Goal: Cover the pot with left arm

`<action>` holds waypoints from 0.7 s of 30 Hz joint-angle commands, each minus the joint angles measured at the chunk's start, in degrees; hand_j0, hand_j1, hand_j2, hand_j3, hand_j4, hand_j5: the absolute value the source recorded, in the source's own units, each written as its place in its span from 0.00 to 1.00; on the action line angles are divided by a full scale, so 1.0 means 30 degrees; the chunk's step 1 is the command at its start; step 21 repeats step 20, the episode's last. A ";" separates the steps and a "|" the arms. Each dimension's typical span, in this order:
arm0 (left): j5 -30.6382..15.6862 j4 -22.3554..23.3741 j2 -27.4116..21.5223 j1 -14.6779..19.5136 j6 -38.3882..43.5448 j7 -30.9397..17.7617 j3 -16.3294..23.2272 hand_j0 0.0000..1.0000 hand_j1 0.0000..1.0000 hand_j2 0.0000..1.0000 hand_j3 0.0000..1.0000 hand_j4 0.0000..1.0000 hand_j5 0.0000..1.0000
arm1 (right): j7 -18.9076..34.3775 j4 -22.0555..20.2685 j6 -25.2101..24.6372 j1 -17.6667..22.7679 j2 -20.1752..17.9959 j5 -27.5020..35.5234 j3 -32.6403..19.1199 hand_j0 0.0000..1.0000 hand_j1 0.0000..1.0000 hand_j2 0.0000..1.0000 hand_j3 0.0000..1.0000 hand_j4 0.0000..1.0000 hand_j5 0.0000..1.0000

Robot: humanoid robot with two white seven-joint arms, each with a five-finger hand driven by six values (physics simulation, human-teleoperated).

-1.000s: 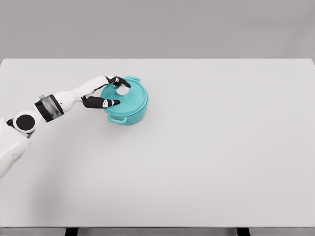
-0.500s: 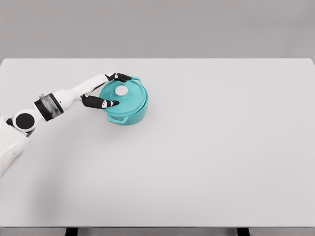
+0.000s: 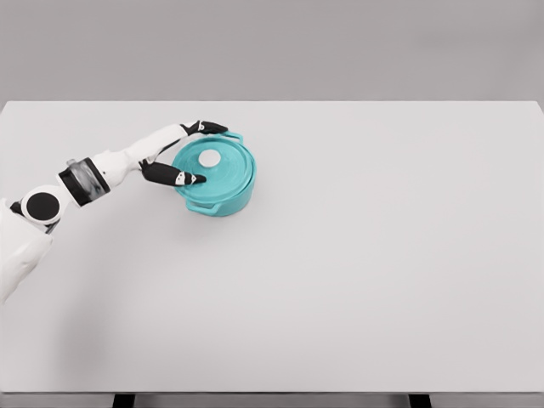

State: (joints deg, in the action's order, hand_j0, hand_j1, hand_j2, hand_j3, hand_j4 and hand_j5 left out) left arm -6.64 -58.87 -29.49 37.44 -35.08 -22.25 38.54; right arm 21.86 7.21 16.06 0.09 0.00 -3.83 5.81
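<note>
Head view: left hand (image 3: 189,153) sits at the pot's (image 3: 218,183) left side, fingers spread and holding nothing; the lid (image 3: 212,163) lies on the pot, just right of the hand.

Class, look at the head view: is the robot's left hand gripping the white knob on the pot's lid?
No: the left hand is spread open beside the teal lid, and the white knob sits uncovered between its fingers, untouched.

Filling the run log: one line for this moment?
lid on pot | left hand open, spread beside lid | right arm not visible
</note>
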 commanded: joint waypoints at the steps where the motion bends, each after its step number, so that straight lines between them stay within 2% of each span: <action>1: -0.0217 -0.0035 0.0015 0.0000 0.0027 0.0005 -0.0045 0.89 0.89 0.89 0.89 0.89 0.89 | 0.0007 0.0000 0.0009 0.0000 -0.0001 -0.0012 -0.0002 1.00 1.00 1.00 1.00 1.00 1.00; 5: -0.0950 -0.0152 0.0044 0.0000 0.0027 -0.0024 -0.0045 0.89 0.89 0.89 0.89 0.89 0.89 | 0.0007 0.0000 0.0009 0.0000 -0.0001 -0.0012 -0.0002 1.00 1.00 1.00 1.00 1.00 1.00; 8: -0.1886 -0.1293 -0.0218 -0.0146 0.0027 -0.0112 -0.0015 0.89 0.89 0.89 0.89 0.89 0.89 | 0.0007 0.0000 0.0009 0.0000 -0.0001 -0.0012 -0.0002 1.00 1.00 1.00 1.00 1.00 1.00; 10: -0.3028 -0.2876 -0.1946 -0.0264 0.0027 -0.0258 -0.0015 1.00 1.00 1.00 1.00 1.00 1.00 | 0.0007 0.0000 0.0009 0.0000 -0.0001 -0.0041 -0.0002 1.00 1.00 1.00 1.00 1.00 1.00; 13: -0.4874 -0.4779 -0.4640 -0.0322 0.0027 -0.0522 -0.0103 1.00 1.00 1.00 1.00 1.00 1.00 | 0.0007 0.0000 0.0009 0.0000 -0.0001 -0.0012 -0.0002 1.00 1.00 1.00 1.00 1.00 1.00; 14: -0.5080 -0.5540 -0.5636 -0.0584 0.0027 -0.0522 -0.0453 1.00 1.00 1.00 1.00 1.00 1.00 | 0.0007 0.0000 0.0009 0.0000 -0.0001 -0.0012 -0.0002 1.00 1.00 1.00 1.00 1.00 1.00; 15: -0.5110 -0.6537 -0.6517 -0.1871 0.0027 -0.0522 -0.1448 1.00 1.00 1.00 1.00 1.00 1.00 | 0.0007 0.0000 0.0009 0.0000 -0.0001 -0.0012 -0.0002 1.00 1.00 1.00 1.00 1.00 1.00; 16: -0.4935 -0.6978 -0.6810 -0.3336 0.0027 -0.0522 -0.2620 1.00 1.00 1.00 1.00 1.00 1.00 | 0.0007 0.0000 0.0009 0.0000 -0.0001 -0.0012 -0.0002 1.00 1.00 1.00 1.00 1.00 1.00; 17: -0.4934 -0.6979 -0.7746 -0.4217 0.0027 -0.0581 -0.3120 1.00 1.00 1.00 1.00 1.00 1.00 | 0.0007 0.0000 0.0009 0.0000 -0.0001 -0.0041 -0.0002 1.00 1.00 1.00 1.00 1.00 1.00; 21: -0.4905 -0.6744 -0.8305 -0.4541 0.0027 -0.0610 -0.3150 1.00 1.00 1.00 1.00 1.00 1.00 | 0.0007 0.0000 0.0009 0.0000 -0.0001 -0.0012 -0.0002 1.00 1.00 1.00 1.00 1.00 1.00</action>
